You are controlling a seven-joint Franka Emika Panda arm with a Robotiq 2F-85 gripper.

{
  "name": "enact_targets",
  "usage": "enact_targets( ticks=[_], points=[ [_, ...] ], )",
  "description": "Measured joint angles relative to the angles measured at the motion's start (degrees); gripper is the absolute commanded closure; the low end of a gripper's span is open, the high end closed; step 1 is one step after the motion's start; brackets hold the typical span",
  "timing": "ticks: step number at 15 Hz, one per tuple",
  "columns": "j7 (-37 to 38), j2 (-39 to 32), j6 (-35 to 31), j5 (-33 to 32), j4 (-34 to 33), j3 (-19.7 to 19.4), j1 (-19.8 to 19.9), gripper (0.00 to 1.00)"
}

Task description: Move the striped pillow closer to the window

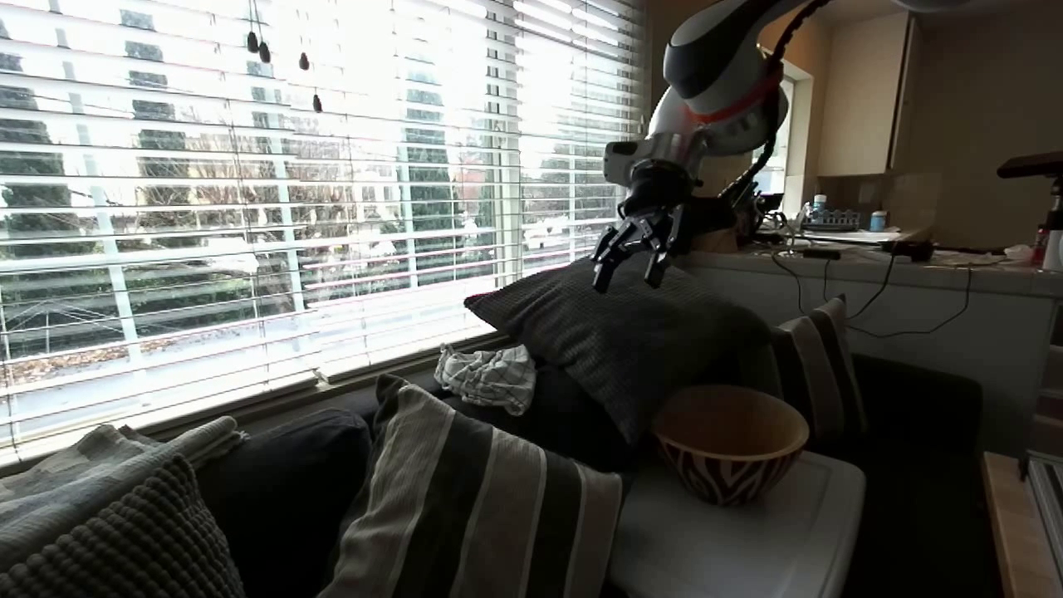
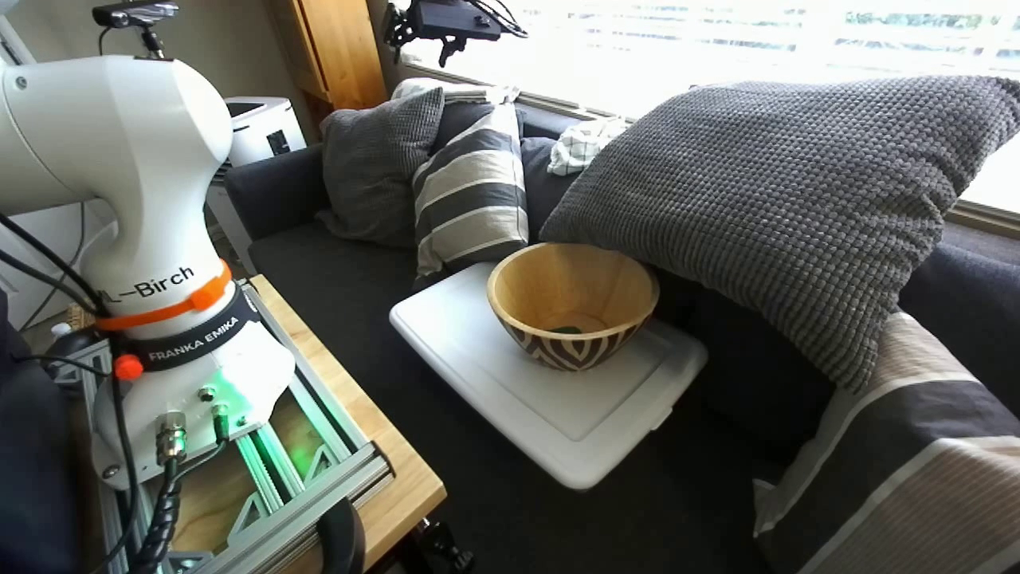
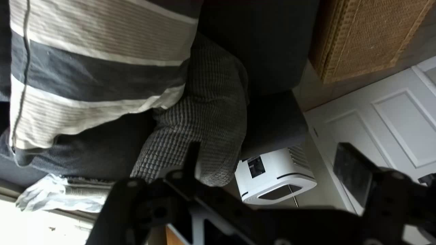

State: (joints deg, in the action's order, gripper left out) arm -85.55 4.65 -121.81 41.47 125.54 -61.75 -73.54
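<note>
Grey ribbed knit at near left: that cushion (image 1: 124,531) leans at the end of the sofa (image 2: 279,183), so I read it as self-supporting. Window (image 1: 332,208) spans left to middle, far side. Striped pillow (image 1: 482,498) next, near: tilted back on the sofa, which props it; top corner close to the window, not touching that I can see. I take it as target, being the one in wrist view. Checked cloth (image 1: 494,378) lies bunched on the sofa top, by the window. Jaws hang above, well apart from the pillow, spread wide, nothing between; wide presumably to straddle a soft edge. Not lined up yet: I'd come down over the top edge, else fabric may just fold. Dark grey pillow (image 1: 614,340) slouches to the right, low corner near the wooden bowl (image 1: 722,482); bowl sits upright on the flat white table (image 1: 731,552), so steady. Far right, second striped pillow (image 1: 818,365), leaning; I'd leave it.
</note>
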Motion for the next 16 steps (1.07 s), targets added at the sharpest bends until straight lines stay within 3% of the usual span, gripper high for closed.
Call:
enact_targets(
  ticks=[3, 8, 9, 12, 16],
  points=[
    [-0.1, -4.2, 1.6, 0.3, -2.5, -0.7, -0.3, 0.0],
    [-0.1, -5.4, 1.6, 0.4, -3.0, -0.7, -0.6, 0.0],
    [-0.1, -5.3, 1.6, 0.3, -3.1, 1.7, 1.7, 0.0],
    [-0.4, -6.6, 1.2, 1.5, -4.7, 15.1, 15.2, 0.0],
    [-2.2, -15.5, -2.3, 3.4, -12.6, 33.0, 32.9, 0.0]
  ],
)
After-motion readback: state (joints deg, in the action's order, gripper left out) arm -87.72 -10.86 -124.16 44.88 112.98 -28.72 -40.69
